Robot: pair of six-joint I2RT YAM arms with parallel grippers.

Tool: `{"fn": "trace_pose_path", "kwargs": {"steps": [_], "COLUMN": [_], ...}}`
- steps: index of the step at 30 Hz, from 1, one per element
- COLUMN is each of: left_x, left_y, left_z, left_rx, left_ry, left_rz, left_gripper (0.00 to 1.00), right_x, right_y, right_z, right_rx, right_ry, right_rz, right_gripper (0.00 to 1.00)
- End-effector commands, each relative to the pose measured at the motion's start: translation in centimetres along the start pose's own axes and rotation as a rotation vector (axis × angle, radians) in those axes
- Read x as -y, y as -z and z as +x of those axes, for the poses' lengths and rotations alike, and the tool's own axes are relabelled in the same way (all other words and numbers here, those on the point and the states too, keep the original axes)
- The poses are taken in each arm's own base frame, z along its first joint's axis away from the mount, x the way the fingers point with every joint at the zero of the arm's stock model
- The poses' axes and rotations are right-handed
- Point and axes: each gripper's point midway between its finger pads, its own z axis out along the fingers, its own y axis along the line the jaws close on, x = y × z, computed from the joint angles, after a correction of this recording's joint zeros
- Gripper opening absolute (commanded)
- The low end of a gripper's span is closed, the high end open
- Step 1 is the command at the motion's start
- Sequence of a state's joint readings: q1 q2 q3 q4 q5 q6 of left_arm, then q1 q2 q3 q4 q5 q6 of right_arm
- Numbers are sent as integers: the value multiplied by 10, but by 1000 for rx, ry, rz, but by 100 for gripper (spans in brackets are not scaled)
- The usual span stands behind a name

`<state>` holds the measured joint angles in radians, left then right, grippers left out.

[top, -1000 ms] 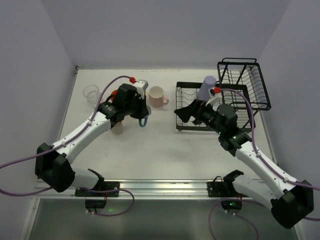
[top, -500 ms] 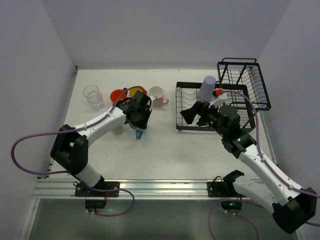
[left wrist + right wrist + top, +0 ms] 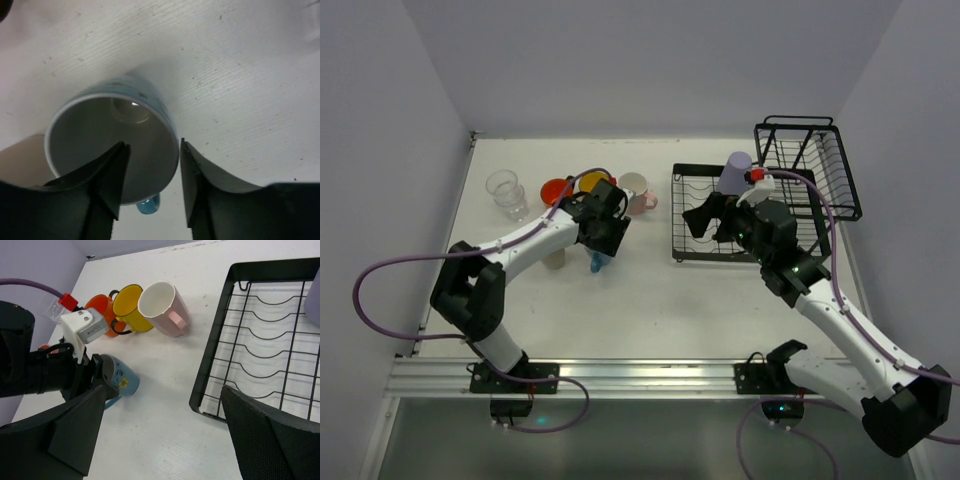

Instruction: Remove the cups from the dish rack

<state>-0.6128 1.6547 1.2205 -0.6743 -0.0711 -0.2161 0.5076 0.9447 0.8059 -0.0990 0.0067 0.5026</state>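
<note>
Left pincer [image 3: 152, 145] has loosened around blue mug [image 3: 95, 135].

White tabletop [image 3: 650, 290] is looking kinda scuffed and speckled up close, plain pale walls [image 3: 620, 70] boxing it in.

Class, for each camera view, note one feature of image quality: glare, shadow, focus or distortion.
Top external: soft light, faint shadows on the table. Left wrist: glare spot inside the blue mug, left fingers dark. Right wrist: right fingers loom dark; the pale pink mug is sharp.
</note>
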Motion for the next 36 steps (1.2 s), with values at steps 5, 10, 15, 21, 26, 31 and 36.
{"fn": "trace_pose_path", "kwargs": {"steps": [5, 10, 15, 21, 26, 31, 36], "left_x": [-5, -7, 3, 15, 19, 29, 48], "left_y": [24, 48, 106, 203, 252, 243, 233], "left_z": [-29, -49, -80, -92, -69, -44, -47], "left_rx": [99, 197, 414, 763, 946, 964, 914], "left_ry": [4, 27, 56, 64, 50, 13, 24], "left_rz": [-32, -32, 49, 209, 308, 384, 490], "left_gripper": [66, 95, 100, 100, 100, 100, 100], "right_x": [9, 18, 25, 53, 75, 81, 33], "right_y": [-14, -34, -56, -90, -114, -140, -118], "right_z": [-34, -40, -56, -70, -83, -97, -136], "right_rx": [77, 66, 96, 125, 179, 179, 231], "right_ry": [43, 72, 138, 217, 252, 274, 205], "right_rz": [102, 181, 286, 519, 700, 814, 600], "right_gripper": [99, 99, 99, 99, 99, 99, 95]}}
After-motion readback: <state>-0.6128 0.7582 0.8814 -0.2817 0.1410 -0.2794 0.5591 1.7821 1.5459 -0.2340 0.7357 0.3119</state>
